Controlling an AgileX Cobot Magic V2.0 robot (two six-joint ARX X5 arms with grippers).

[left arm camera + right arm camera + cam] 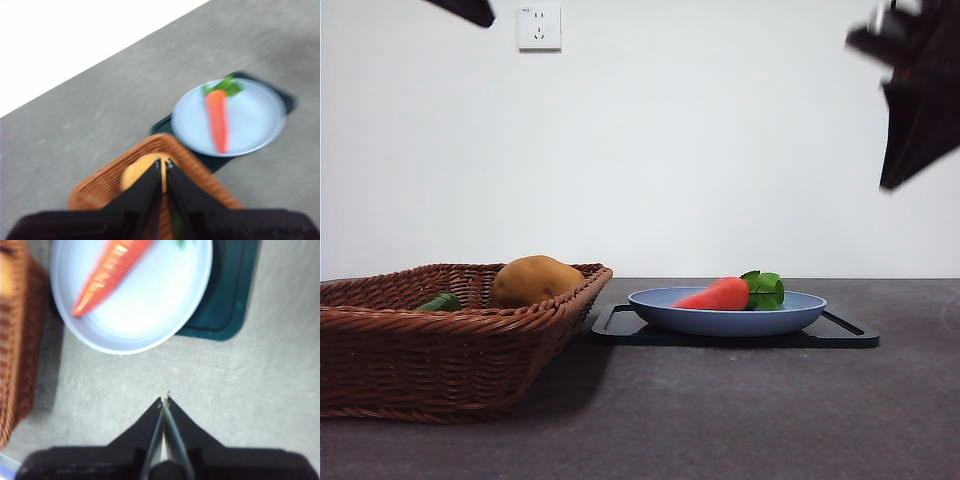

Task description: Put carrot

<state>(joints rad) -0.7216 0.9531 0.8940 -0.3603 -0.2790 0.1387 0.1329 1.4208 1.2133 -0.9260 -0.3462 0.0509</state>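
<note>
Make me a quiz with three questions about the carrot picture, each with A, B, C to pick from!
1. Where is the carrot?
A. In the wicker basket
B. On the blue plate
C. On the bare table

2. What colour are the carrot's leaves?
A. Green
B. Purple
C. White

3. How does the right claw stand?
A. Shut on the carrot
B. Wide open over the potato
C. Shut, holding nothing

Answers:
1. B: the carrot lies on the blue plate, which sits on a dark tray beside the wicker basket.
2. A: a bright green tuft sits at its thick end.
3. C: in the right wrist view its jaws meet above bare table, away from the plate.
</note>
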